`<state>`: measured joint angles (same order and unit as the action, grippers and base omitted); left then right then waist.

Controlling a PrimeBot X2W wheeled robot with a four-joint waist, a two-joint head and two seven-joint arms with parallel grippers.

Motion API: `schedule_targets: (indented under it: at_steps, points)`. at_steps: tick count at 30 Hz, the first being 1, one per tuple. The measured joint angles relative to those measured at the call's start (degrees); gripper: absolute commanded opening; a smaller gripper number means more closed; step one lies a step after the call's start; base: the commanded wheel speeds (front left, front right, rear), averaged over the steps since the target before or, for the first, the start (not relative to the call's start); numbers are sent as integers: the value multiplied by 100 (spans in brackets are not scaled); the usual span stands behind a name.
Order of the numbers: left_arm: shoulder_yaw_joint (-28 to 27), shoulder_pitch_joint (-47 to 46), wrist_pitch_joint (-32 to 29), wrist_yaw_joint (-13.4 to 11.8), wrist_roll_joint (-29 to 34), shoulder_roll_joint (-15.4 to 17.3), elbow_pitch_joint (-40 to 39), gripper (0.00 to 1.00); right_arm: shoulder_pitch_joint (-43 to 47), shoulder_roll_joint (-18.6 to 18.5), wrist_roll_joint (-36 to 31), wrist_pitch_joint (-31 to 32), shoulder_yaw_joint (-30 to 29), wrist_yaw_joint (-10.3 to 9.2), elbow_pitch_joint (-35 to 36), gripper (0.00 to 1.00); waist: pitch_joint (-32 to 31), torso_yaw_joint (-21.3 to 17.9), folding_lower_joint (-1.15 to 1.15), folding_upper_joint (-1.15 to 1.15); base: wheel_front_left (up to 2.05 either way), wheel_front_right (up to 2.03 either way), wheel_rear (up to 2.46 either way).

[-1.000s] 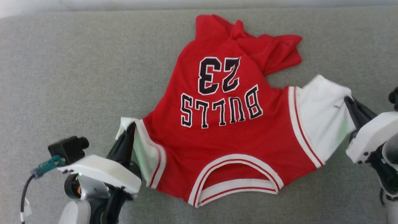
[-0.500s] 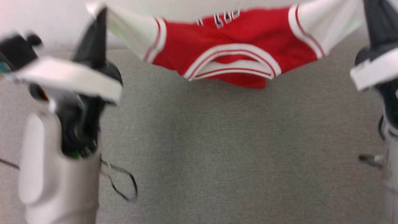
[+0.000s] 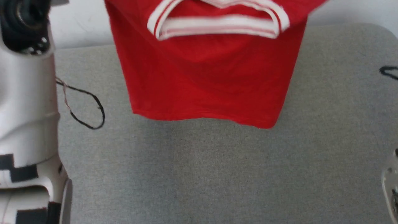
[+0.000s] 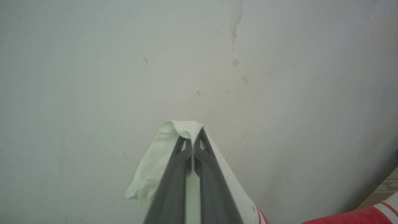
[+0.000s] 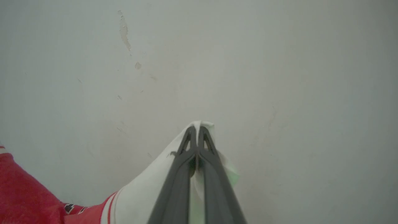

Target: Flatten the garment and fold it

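Garment: the red garment is held up in the air, with the striped collar trim at the top of the head view and the hem hanging loose over the surface.
Left gripper: the left gripper is pinched together on a white sleeve.
Right gripper: the right gripper is clamped on the other white sleeve – a bit of black lettering is seen low down.
Surface: a grey fabric surface is spread below, and a thin black cable is looped beside the pale left forearm.
Room: a pale wall is faced – scuffed, with chipped paint.
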<state>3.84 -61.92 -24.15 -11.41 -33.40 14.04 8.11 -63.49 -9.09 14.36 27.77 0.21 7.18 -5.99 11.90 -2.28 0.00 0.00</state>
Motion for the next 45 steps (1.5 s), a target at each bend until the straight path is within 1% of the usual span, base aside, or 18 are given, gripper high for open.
schedule_targets:
  at_steps: [3,7,11,13,17,22,24,27,29,31,34,36,41,45]
  points:
    - [41,-313,-90,-81,178,135,148,0,-366,10,-192,15,11,1,-283,0,243,-36,0,0,0,0,0]
    - [113,-844,-60,-100,352,258,305,0,-909,-7,-522,-101,18,1,-605,0,649,-71,1,0,0,0,0]
    - [116,-1468,271,-134,570,291,372,0,-1592,-91,-875,-271,32,1,-1027,0,1105,-88,2,0,0,0,0]
    - [47,-1766,466,-183,578,272,404,0,-1922,-153,-999,-389,22,1,-1185,0,1337,-88,2,0,0,0,0]
    - [-119,-2202,822,-178,495,242,591,0,-2360,-196,-1181,-588,14,1,-1439,0,1793,-81,2,0,0,0,0]
    - [-257,-2303,1089,-16,302,235,858,0,-2521,-190,-1199,-721,-8,2,-1682,0,2338,-59,2,0,0,0,0]
    - [-276,-2288,1125,121,192,235,916,0,-2530,-185,-1194,-791,0,1,-1745,0,2541,-48,2,0,0,0,0]
    - [-298,-2118,1146,402,-40,214,869,0,-2493,-170,-1169,-890,37,1,-1798,0,2800,-34,2,0,0,0,0]
    - [-360,-1889,1057,474,-240,172,767,0,-2404,-175,-1073,-916,80,1,-1769,0,2927,-20,2,0,0,0,0]
    - [-410,-1603,912,489,-388,152,614,0,-2236,-190,-935,-911,165,1,-1680,0,2987,7,2,0,0,0,0]
    - [-556,-1133,709,526,-650,157,314,0,-1811,-232,-610,-779,269,2,-1439,0,2939,31,1,0,0,0,0]
    - [-680,-829,605,532,-818,175,56,0,-1463,-327,-413,-669,305,2,-1159,0,2856,44,0,0,0,0,0]
    - [-938,225,553,532,-1140,92,-619,0,-356,-564,52,-455,131,2,-318,0,2503,72,-2,0,0,0,0]
    - [-896,1462,498,559,-1155,34,-1044,0,909,-575,358,-323,-131,2,381,0,2150,91,-2,0,0,0,0]
